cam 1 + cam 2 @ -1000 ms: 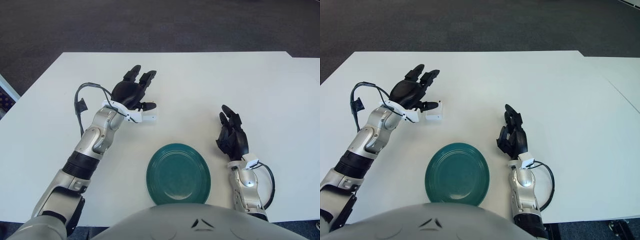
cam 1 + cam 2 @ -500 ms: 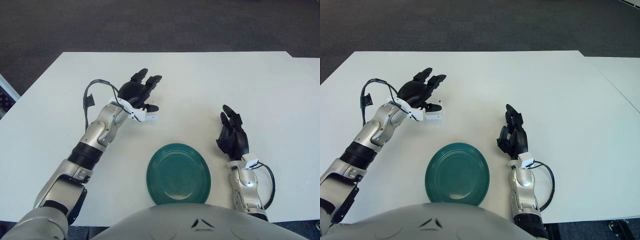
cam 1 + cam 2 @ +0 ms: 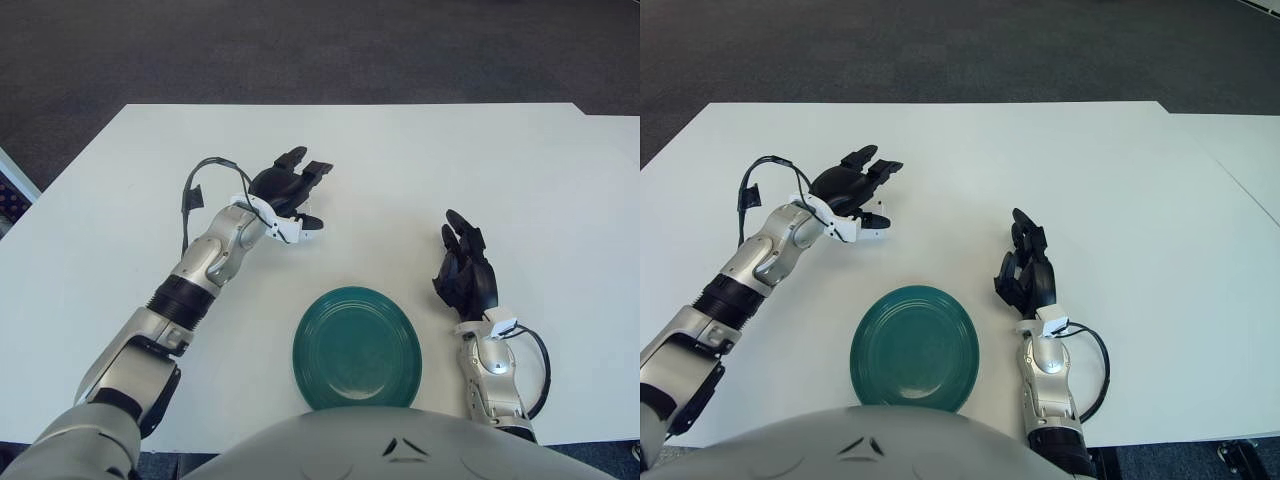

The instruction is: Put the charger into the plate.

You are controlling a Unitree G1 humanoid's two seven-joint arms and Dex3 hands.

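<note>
Beneath my left hand (image 3: pixel 287 190), fingers spread wide and holding nothing, lies the white charger (image 3: pixel 303 228), partly hidden under the thumb; its near edge shows, just beside my thumb. I cannot tell whether any finger touches it yet. Toward my body and slightly to the right of this hand sits the teal plate (image 3: pixel 357 348), bare, well apart from the charger. My right hand (image 3: pixel 464 270) shows to the right of the plate, fingers loosely extended, idle. Both objects stand on the white table (image 3: pixel 520 170). To grasp well, I judge that the thumb should close against the charger's near side while the two fingers press its far side, squarely, before lifting.
</note>
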